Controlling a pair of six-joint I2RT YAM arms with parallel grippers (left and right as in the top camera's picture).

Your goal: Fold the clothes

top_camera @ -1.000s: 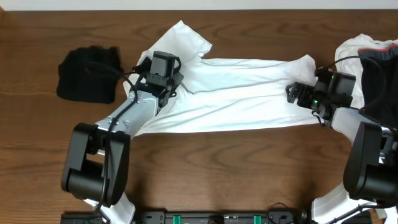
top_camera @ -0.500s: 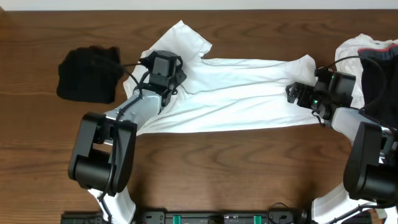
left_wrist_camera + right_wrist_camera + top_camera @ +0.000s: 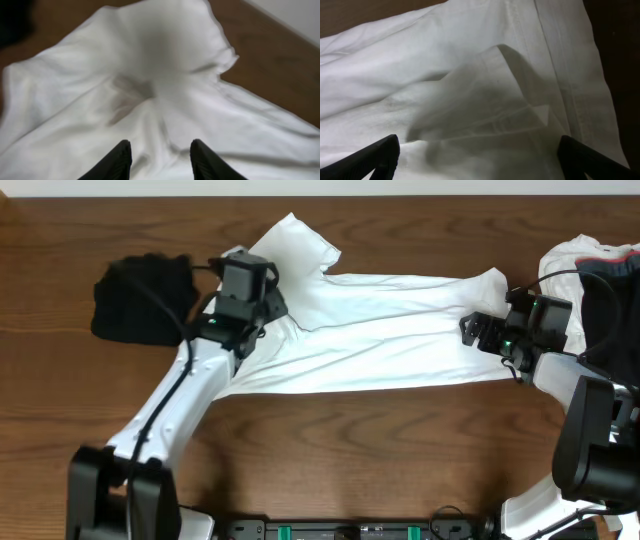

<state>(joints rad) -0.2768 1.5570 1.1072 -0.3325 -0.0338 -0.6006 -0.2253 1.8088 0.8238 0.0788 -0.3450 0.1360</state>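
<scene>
Left gripper [image 3: 160, 164]: my fingers are parted and empty above the white T-shirt [image 3: 390, 330], with its sleeve edge ahead of the fingertips. Right gripper [image 3: 480, 157]: my fingers are spread wide either side of the folded hem, gripping nothing. Open table [image 3: 330, 440] lies behind both grippers. A black garment [image 3: 140, 300] lies left of my left fingers.

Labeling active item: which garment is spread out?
The white T-shirt across mid-table; the black garment on the left and white-and-dark pile on the right are bunched.

left gripper [image 3: 161, 156] parted, seemingly off white T-shirt [image 3: 150, 75], shifted left, arm stretched out
</scene>
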